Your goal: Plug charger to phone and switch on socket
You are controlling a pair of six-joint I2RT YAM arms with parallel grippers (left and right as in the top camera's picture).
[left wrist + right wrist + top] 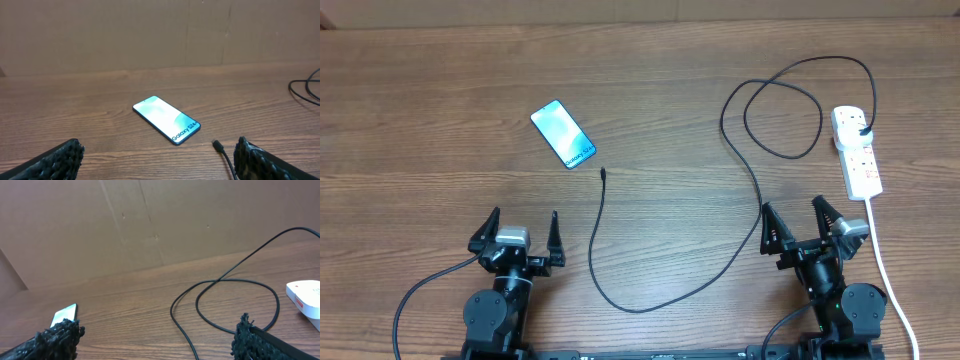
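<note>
The phone (563, 134) is laid flat, screen lit, left of centre. The charger tip (604, 174) is placed just beside its near end, unplugged. The socket (857, 150) is set far right. The left gripper (525, 216) and right gripper (791, 206) are held wide open and empty.

the phone (563, 134) lies on the desk (420, 90) left of centre, with the tip of the charger (640, 311) just beside its near end. the charger loops right to the socket (857, 152) at the right edge, plugged into its far end.
</note>
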